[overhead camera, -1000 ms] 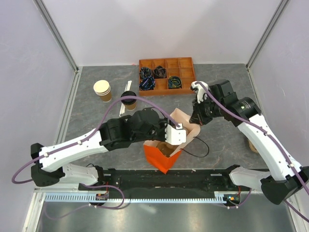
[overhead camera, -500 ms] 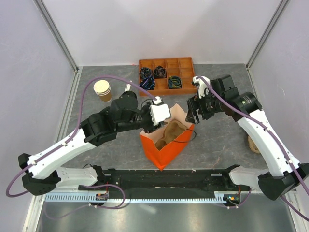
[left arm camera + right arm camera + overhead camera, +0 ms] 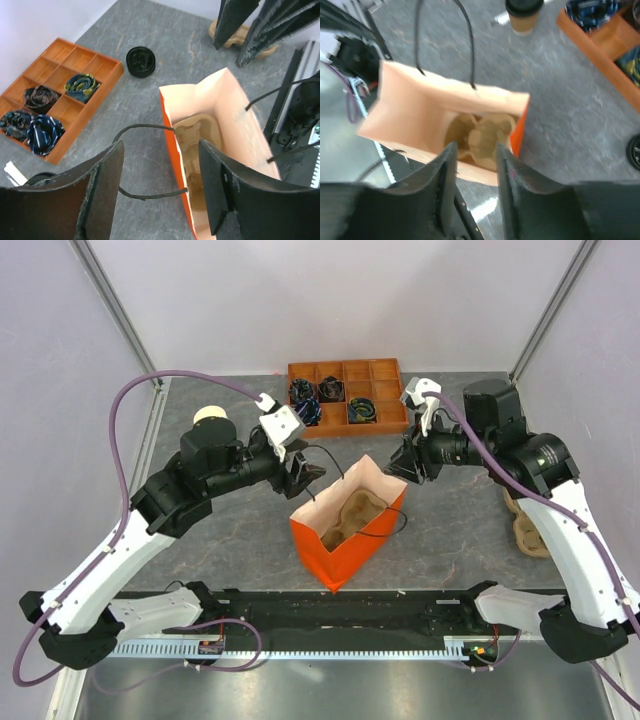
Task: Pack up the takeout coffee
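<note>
The left claw [image 3: 161,146] is hanging wide open with nothing between its fingers, just above one side of the orange paper bag [image 3: 340,550]. The bag is standing upright on the table [image 3: 450,530]. A black handle loop [image 3: 142,126] is drooping out beneath this claw, clear of both fingers. A tan pulp cup carrier [image 3: 192,145] is sitting inside the bag.

The right claw [image 3: 476,148] is hovering over the bag's opposite rim, its fingers partly apart and gripping nothing (its wrist view is blurred, so whether a finger is brushing the paper cannot be told).

The takeout coffee [image 3: 523,12] is standing upright on the table across the bag from the right claw, on the left claw's side. From overhead the left arm [image 3: 150,530] is hiding it. A loose black lid [image 3: 140,61] is lying flat across the bag from the left claw, close by the right claw. Spare tan carriers [image 3: 530,538] are lying further out past the right claw. A stack of paper cups [image 3: 212,417] is peeking out behind the left arm.

Behind both claws, an orange divided tray [image 3: 385,371] is sitting at the table's back, holding rolled fabric pieces [image 3: 45,135] in several compartments.
</note>
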Controlling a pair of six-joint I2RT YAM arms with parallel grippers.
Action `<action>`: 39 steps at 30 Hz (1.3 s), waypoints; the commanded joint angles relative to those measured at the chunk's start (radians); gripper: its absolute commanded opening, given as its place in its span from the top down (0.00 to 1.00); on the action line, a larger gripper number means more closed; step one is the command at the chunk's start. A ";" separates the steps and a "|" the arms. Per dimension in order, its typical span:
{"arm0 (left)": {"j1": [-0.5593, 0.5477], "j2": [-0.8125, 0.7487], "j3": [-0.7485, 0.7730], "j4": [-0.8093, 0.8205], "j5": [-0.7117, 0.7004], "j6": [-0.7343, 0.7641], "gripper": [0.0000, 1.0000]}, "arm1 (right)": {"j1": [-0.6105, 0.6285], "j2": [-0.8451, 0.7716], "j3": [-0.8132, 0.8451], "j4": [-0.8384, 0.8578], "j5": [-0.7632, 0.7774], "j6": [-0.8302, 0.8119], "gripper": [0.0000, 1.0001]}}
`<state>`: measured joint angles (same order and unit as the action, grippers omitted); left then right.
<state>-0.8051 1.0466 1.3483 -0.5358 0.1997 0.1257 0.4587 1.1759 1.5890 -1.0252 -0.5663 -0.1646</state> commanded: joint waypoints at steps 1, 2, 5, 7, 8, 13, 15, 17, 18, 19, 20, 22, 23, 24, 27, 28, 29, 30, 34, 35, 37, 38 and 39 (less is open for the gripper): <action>0.004 -0.023 -0.015 0.056 0.034 -0.046 0.26 | 0.052 0.017 0.062 0.045 -0.057 -0.006 0.61; 0.004 -0.026 -0.020 0.057 0.038 -0.044 0.25 | 0.072 0.021 0.054 0.048 -0.047 -0.004 0.64; 0.006 -0.026 -0.029 0.062 0.000 -0.050 0.23 | 0.188 0.048 0.043 0.054 0.048 0.002 0.78; 0.010 -0.030 -0.026 0.071 -0.042 -0.054 0.20 | 0.254 0.071 0.028 0.053 0.126 0.005 0.87; 0.018 -0.033 -0.020 0.073 -0.045 -0.055 0.19 | 0.268 0.073 0.000 0.057 0.147 0.010 0.90; 0.043 -0.025 -0.015 0.056 -0.085 -0.067 0.15 | 0.336 0.073 -0.110 0.112 0.239 0.019 0.96; 0.052 -0.022 -0.026 0.048 -0.091 -0.075 0.15 | 0.348 0.065 -0.153 0.116 0.253 0.016 0.97; 0.057 -0.013 -0.037 0.027 -0.086 -0.084 0.14 | 0.360 0.057 -0.193 0.119 0.258 0.014 0.97; 0.060 -0.005 -0.041 0.020 -0.091 -0.092 0.14 | 0.365 0.044 -0.205 0.117 0.258 0.014 0.96; 0.069 -0.003 -0.054 0.019 -0.091 -0.100 0.13 | 0.371 0.036 -0.216 0.117 0.259 0.013 0.96; 0.075 -0.002 -0.058 0.020 -0.085 -0.115 0.13 | 0.373 0.028 -0.237 0.113 0.261 0.013 0.96; 0.084 0.007 -0.061 0.022 -0.017 -0.120 0.14 | 0.380 0.008 -0.271 0.108 0.267 0.008 0.96; 0.084 0.012 -0.061 0.025 0.015 -0.159 0.16 | 0.380 -0.011 -0.283 0.109 0.275 0.007 0.95; 0.084 0.013 -0.063 0.030 0.079 -0.167 0.24 | 0.383 -0.027 -0.302 0.112 0.282 0.002 0.95; 0.083 0.013 -0.074 0.051 0.177 -0.176 0.51 | 0.390 -0.096 -0.385 0.146 0.335 -0.010 0.96; 0.083 0.009 -0.080 0.054 0.197 -0.176 0.66 | 0.390 -0.116 -0.418 0.155 0.347 -0.010 0.95; 0.081 0.007 -0.084 0.062 0.217 -0.176 0.71 | 0.391 -0.157 -0.435 0.180 0.361 -0.010 0.95; 0.078 0.006 -0.089 0.071 0.251 -0.178 0.75 | 0.391 -0.177 -0.452 0.191 0.385 -0.012 0.96; 0.040 -0.002 -0.092 0.085 0.320 -0.187 0.98 | 0.391 -0.249 -0.527 0.231 0.427 -0.026 0.97; 0.026 -0.011 -0.095 0.088 0.323 -0.184 0.98 | 0.391 -0.269 -0.537 0.243 0.431 -0.027 0.99; -0.008 -0.023 -0.115 0.102 0.322 -0.190 0.98 | 0.393 -0.291 -0.564 0.272 0.447 -0.021 1.00; -0.015 -0.039 -0.126 0.108 0.319 -0.198 0.98 | 0.391 -0.309 -0.573 0.281 0.448 -0.013 1.00; -0.025 -0.042 -0.139 0.109 0.314 -0.208 0.98 | 0.393 -0.318 -0.583 0.293 0.450 -0.009 1.00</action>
<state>-0.7929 1.0523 1.2419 -0.4828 0.4587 -0.0360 0.8463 0.8986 1.0435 -0.8227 -0.1688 -0.1802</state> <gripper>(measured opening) 0.040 0.007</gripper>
